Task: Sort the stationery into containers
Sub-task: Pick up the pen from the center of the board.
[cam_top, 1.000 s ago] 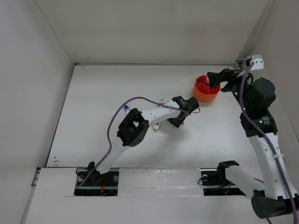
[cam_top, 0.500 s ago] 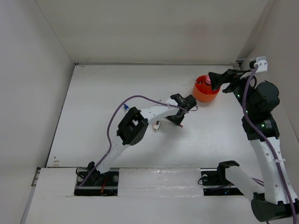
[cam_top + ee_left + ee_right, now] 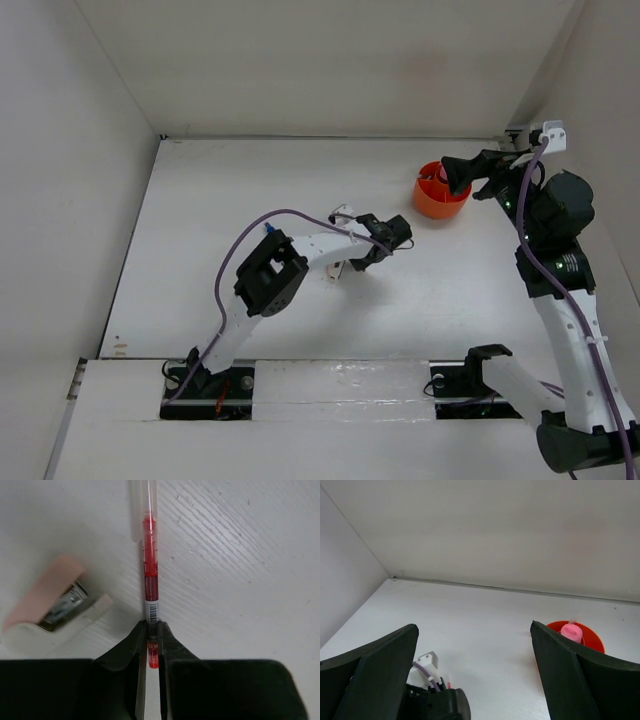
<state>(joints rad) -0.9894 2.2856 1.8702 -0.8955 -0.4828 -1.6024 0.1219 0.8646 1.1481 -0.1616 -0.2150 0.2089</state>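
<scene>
Left claw (image 3: 151, 635) closed on one end of the red pen (image 3: 151, 580), near the tabletop (image 3: 250, 180) middle. The pen's clear end points away from the claw. Cannot tell if the pen is lifted. Pink-and-white piece (image 3: 47, 605) with a metal part lies just beside the pen. Right claw (image 3: 475, 675) wide open, holding nothing, over the tub (image 3: 441, 200) near the far right corner. Pink cap (image 3: 571, 631) stands inside the tub.

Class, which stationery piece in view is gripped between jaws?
The thin red clear-barrelled pen, pinched at one end by the left gripper. The pinkish mini stapler lies free beside it; the pink-capped tube sits in the round orange plastic tub.
</scene>
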